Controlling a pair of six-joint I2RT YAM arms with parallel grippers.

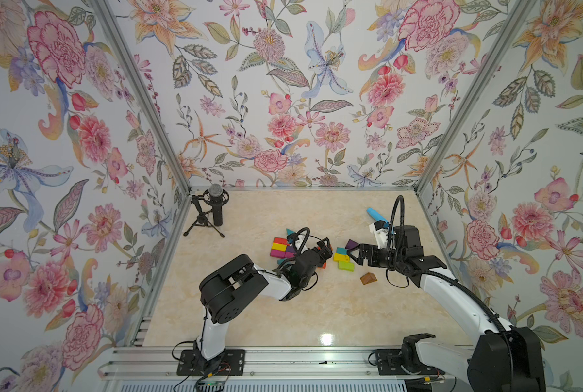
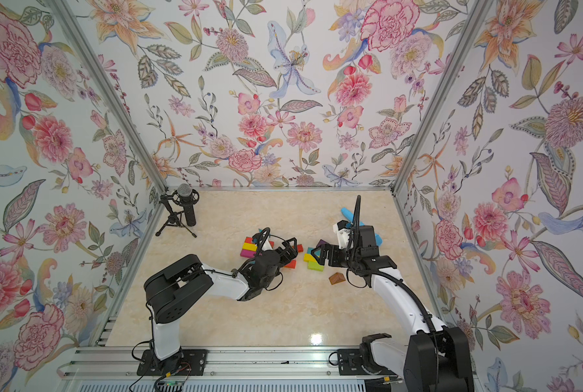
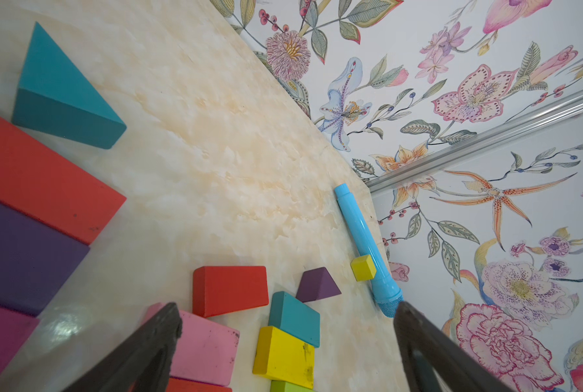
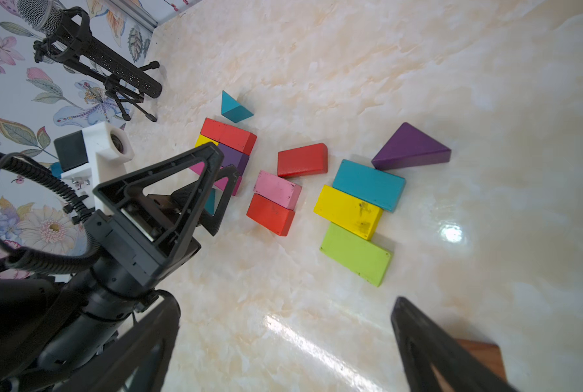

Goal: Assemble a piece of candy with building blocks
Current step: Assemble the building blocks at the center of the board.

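**Two empty claws above blocks lying in loose groups**

The building blocks [image 1: 342,259] lie flat near the middle of the worktop [image 1: 283,305], in three groups. On the left arm's side, a red brick [image 4: 229,135], a purple brick [image 4: 234,157] and magenta and yellow ones are packed edge to edge. A teal wedge [image 4: 235,108] sits just beyond them. In between are a second red brick [image 4: 302,159], a pink brick [image 4: 276,188] and an orange-red brick [image 4: 271,213]; the last two touch. On the right arm's side, a teal brick [image 4: 368,185], a yellow brick [image 4: 349,212] and a green brick [image 4: 356,254] are pressed side by side in steps. A purple wedge [image 4: 410,147] lies at the teal brick's corner. A brown wedge [image 1: 368,278] lies alone, nearer the right arm.

The pieces look like painted wood: light and stiff, and safe under a firm squeeze. They will probably slide on the glossy worktop if nudged. A brick is best taken across its two long sides, near the middle. The teal and purple wedges rest on a triangular face, so they offer no parallel sides and may twist out of a careless pinch.

The left arm is folded at the elbow, with its forearm running toward the centre. The left claw [image 1: 324,250] hangs above the middle group, jaws spread wide with nothing between them. The right arm reaches in from its side with the wrist bent. The right claw [image 1: 350,257] points across at the stepped row and is likewise released and empty. The two claws face each other, near but apart.
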